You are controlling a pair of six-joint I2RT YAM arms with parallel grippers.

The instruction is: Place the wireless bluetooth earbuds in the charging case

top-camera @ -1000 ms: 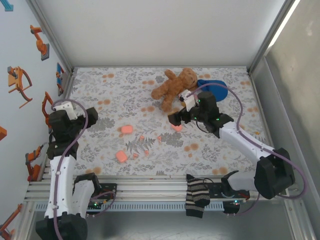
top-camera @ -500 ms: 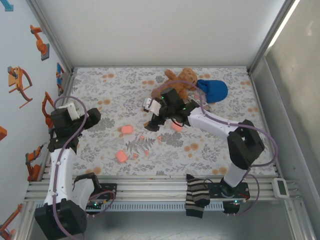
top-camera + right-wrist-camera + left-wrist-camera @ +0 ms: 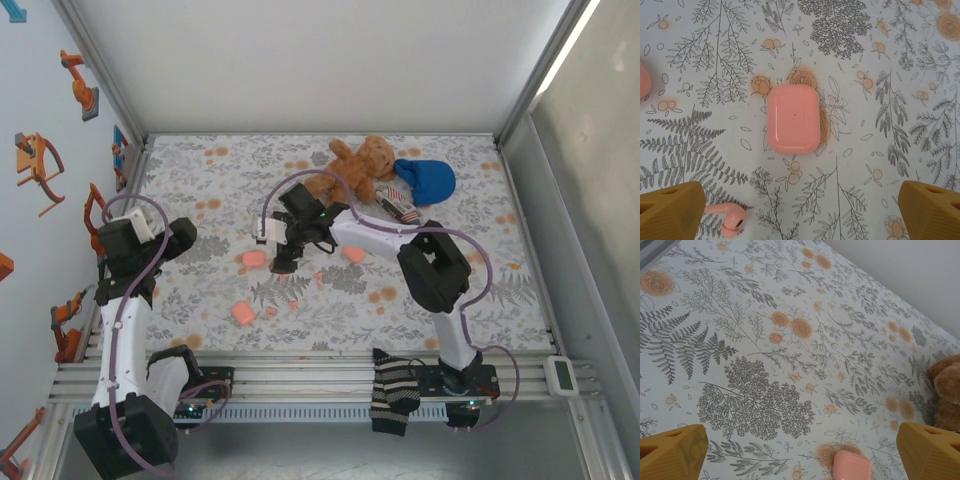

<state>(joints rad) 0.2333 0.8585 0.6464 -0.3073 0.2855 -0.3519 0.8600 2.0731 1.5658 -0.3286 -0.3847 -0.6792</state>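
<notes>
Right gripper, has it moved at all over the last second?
Yes. In the top view the right gripper swung left, from just below the teddy bear to down and left of it, and is now open next to a pink case.

High view over whole table [image 3: 200, 180], right wrist straight down on pink case [image 3: 792, 118], left wrist oblique

We are looking at a smooth, softly glossy pink rounded-square plastic case [image 3: 793, 119], a matt floral-print table covering [image 3: 880, 60], a glossy salmon-pink plastic earbud [image 3: 730, 221] and a fuzzy brown plush teddy bear [image 3: 350, 165].
</notes>
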